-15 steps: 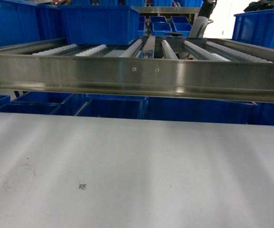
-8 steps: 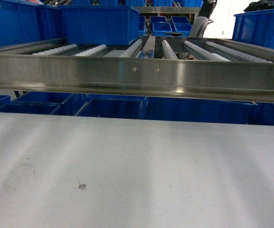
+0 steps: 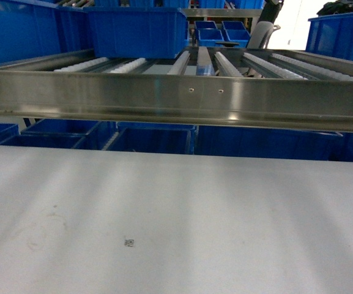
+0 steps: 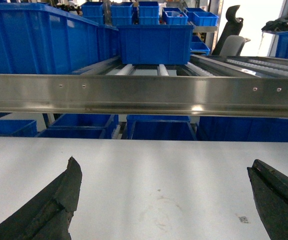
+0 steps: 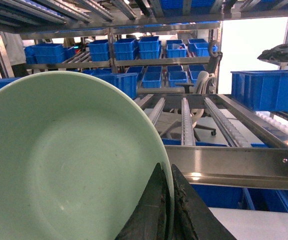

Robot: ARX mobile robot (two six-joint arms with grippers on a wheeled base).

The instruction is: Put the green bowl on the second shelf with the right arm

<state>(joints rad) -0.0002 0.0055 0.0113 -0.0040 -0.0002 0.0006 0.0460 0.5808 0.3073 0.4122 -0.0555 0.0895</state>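
The right claw (image 5: 167, 210) is clamped on the rim of the green bowl (image 5: 64, 160), one finger on the inside and one on the outside of the thin edge. In the right wrist view the bowl is held up in the air, tipped so its smooth inside faces the camera, and it fills the left of that view. Behind it runs the steel front rail (image 5: 233, 167) of a roller shelf (image 5: 186, 120), and a blue crate (image 5: 266, 90) stands on the rollers at the right side.

The left claw (image 4: 163, 200) hangs over the white bench (image 4: 158, 165) with its two dark fingers (image 4: 54, 205) spread wide and nothing between them.

The head view shows neither arm nor the bowl. It shows the white bench (image 3: 176, 208) with a small printed marker (image 3: 129, 242) near its front edge, the shelf rail (image 3: 176, 101) beyond its far edge, and a large blue crate (image 3: 133, 30) standing on the rollers towards the left.
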